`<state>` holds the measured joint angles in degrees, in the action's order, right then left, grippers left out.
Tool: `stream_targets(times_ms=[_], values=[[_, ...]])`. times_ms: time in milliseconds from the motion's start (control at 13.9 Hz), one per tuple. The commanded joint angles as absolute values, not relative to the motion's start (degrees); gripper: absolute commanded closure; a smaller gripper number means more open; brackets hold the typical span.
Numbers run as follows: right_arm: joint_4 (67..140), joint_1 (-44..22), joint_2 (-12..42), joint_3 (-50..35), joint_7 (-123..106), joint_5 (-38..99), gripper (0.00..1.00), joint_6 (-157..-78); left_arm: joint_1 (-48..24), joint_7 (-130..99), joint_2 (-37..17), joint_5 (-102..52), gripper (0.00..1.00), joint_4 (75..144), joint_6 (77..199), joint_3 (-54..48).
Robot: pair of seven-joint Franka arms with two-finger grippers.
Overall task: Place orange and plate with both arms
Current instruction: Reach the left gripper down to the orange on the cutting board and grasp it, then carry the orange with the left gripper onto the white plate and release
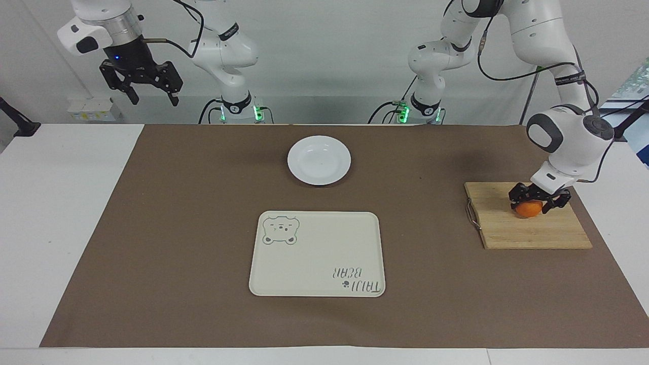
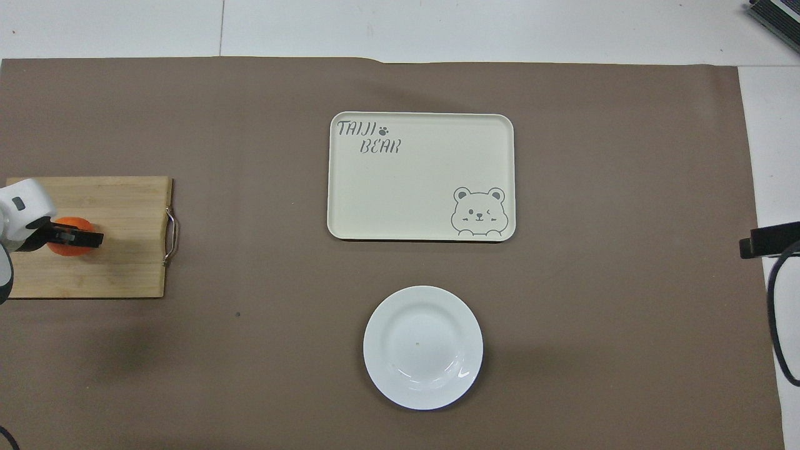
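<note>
The orange (image 1: pixel 528 210) lies on a wooden cutting board (image 1: pixel 527 233) at the left arm's end of the table. My left gripper (image 1: pixel 531 205) is down over it, open, with one finger on each side of the fruit. In the overhead view the gripper (image 2: pixel 75 237) covers part of the orange (image 2: pixel 65 250). The white plate (image 1: pixel 319 159) sits empty on the brown mat near the robots, also seen from overhead (image 2: pixel 423 347). My right gripper (image 1: pixel 141 91) waits open, raised high over the right arm's end of the table.
A cream bear-print tray (image 1: pixel 317 253) lies empty mid-table, farther from the robots than the plate; it shows from overhead too (image 2: pixel 420 176). The cutting board (image 2: pixel 119 250) has a metal handle on its tray-facing edge. A brown mat (image 1: pixel 152 228) covers the table.
</note>
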<state>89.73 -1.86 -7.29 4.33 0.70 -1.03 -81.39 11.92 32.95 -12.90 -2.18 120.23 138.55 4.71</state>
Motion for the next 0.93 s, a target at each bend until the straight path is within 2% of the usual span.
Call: stream_targets(times_ms=[0, 216, 863], values=[[90.17, -1.32, -7.91, 3.96, 1.58, -1.23, 0.0, -81.3, 13.09, 35.07, -12.22, -2.72, 0.5, 120.94, 139.83, 4.48], [90.09, -1.32, -7.91, 3.96, 1.58, -1.23, 0.0, -81.3, 13.18, 34.81, -12.13, -2.72, 0.98, 120.33, 140.01, 4.48], [90.09, -1.32, -7.91, 3.96, 1.58, -1.23, 0.0, -81.3, 9.59, 34.1, -11.86, -2.64, 1.0, 115.94, 140.1, 4.31]])
